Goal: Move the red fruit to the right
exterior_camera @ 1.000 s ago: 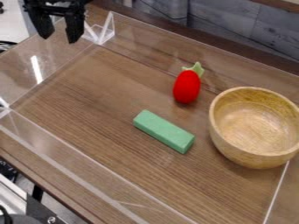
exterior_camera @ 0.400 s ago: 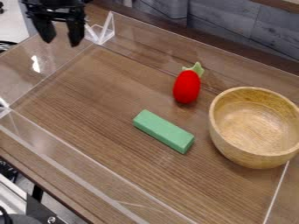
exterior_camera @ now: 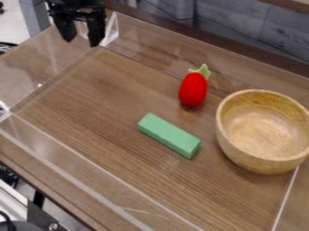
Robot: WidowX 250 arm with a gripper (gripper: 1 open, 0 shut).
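Observation:
The red fruit lies on the wooden table, matte and oval, with its pale green stem pointing up and to the right. It rests just left of the wooden bowl. My gripper hangs at the top left corner, far from the fruit. Its two black fingers point down and stand open with nothing between them.
A flat green block lies in front of the fruit. A clear plastic wall rings the table, with a corner piece beside the gripper. The wooden bowl holds nothing.
The gripper has shifted to the right along the back left corner and sunk a little. The fruit, the block and the bowl have not moved.

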